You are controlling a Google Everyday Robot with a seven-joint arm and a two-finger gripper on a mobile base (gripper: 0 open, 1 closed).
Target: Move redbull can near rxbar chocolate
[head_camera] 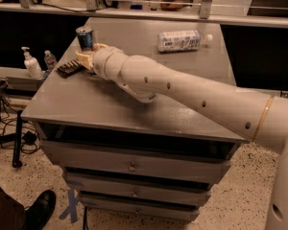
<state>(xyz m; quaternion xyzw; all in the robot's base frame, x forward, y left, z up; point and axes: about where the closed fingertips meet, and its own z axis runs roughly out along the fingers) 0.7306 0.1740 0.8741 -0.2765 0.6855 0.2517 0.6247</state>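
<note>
Camera view, grey cabinet top [81, 102], end effector [89, 52] at base of redbull can [85, 35] beside rxbar chocolate [70, 68]; speckled floor [242, 200]

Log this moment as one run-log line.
can: upright, beside bar | gripper: at can's base | bar: flat near table left edge | bottle: on its side, back right

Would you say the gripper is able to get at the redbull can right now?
Probably yes: the gripper sits at the foot of the upright redbull can, nothing between them. The rxbar chocolate lies just beside it; the plastic bottle is well away.
</note>
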